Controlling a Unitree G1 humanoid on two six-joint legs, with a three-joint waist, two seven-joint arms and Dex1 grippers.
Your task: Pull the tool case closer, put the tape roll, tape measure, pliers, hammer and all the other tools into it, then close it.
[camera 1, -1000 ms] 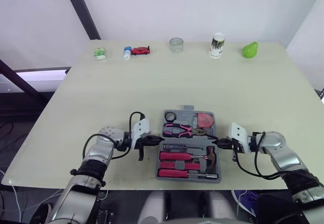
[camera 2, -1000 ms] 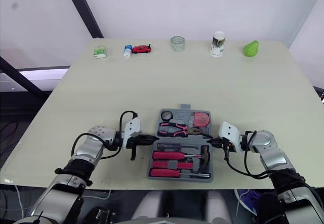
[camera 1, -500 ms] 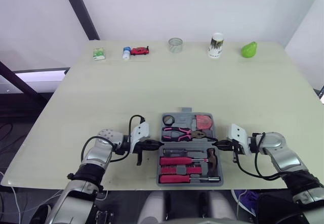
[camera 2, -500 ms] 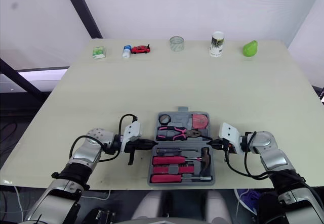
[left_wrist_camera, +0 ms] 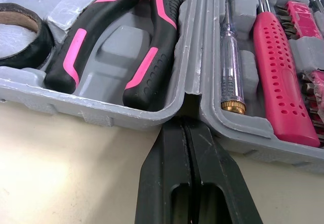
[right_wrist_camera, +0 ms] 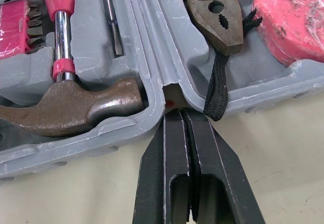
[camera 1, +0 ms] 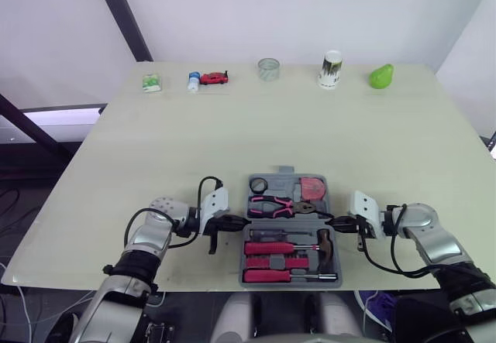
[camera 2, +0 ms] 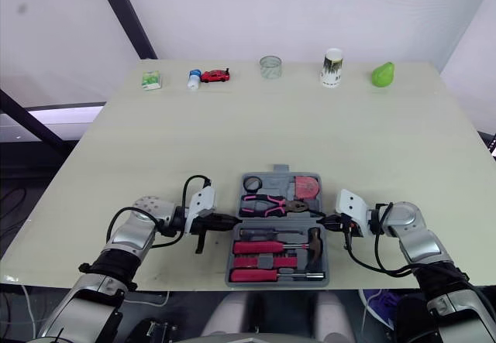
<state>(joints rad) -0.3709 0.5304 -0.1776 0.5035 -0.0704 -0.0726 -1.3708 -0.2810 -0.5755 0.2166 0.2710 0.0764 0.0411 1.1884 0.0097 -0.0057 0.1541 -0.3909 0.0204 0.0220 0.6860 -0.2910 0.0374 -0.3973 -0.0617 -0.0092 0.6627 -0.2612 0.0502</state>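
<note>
Two grippers flank the open tool case (left_wrist_camera: 104, 114), which lies flat near the front edge of the table (camera 1: 232, 134), all visible recesses filled. At the left, the left gripper (left_wrist_camera: 183, 125) has its fingers pressed together, gripping nothing, tips nosed into the hinge notch between the two halves. Moving right, the far half holds the tape roll (camera 1: 258, 184), the pliers (camera 1: 271, 202) and the tape measure (camera 1: 313, 186); the near half holds a pink-handled driver, a small clear-handled screwdriver, the bits and the hammer (camera 1: 323, 238). At the right, the right gripper (right_wrist_camera: 178, 114) is likewise closed on nothing, tips set at the opposite hinge notch. Assessment: the case is stiff moulded plastic, and its steel contents should make it fairly heavy; it should slide as one rigid unit on the smooth table. For closing, the sound purchase is judged to be the far edge of the far half, by the handle tab (camera 1: 287, 171), folded over slowly so the pliers and tape measure keep their seats. The black strap (right_wrist_camera: 216, 90) of the pliers drapes over the rim beside the right notch and may foul the seam.
</note>
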